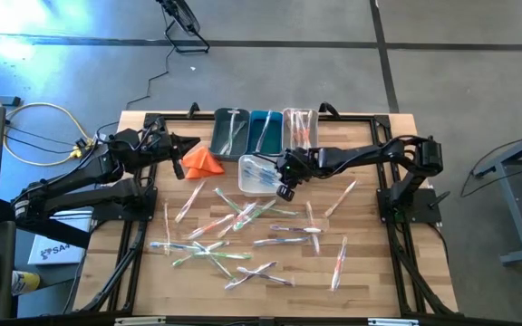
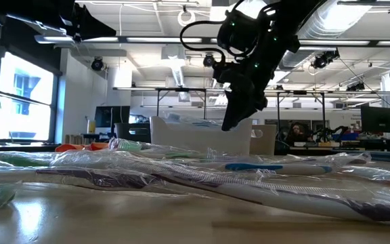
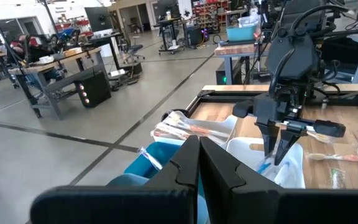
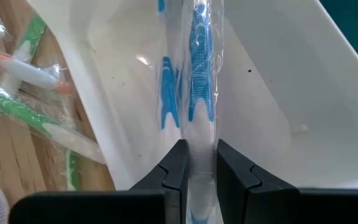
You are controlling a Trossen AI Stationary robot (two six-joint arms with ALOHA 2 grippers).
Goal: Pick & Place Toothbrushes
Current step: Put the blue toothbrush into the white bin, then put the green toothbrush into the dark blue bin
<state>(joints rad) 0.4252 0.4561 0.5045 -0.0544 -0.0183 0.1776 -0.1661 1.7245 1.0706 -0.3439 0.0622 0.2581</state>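
Several wrapped toothbrushes with green, orange and whitish handles lie scattered flat on the wooden table. My right gripper hangs over the white bin and is shut on a blue-and-white wrapped toothbrush. In the low view the right gripper points down in front of the white bin. My left gripper is shut and empty, raised at the table's far left by the orange cloth. My right gripper pinches the blue-and-white toothbrush between its two fingers at a whitish stretch of the handle. The fingers come from above, slanting down into the white bin. The toothbrush runs on ahead of the fingers along the bin's inside; where its far end rests is out of frame.
Three more bins stand in a row at the far edge: a dark green bin, a blue bin and a clear bin, each with toothbrushes inside. The black frame rail borders the table. A person sits in the room behind.
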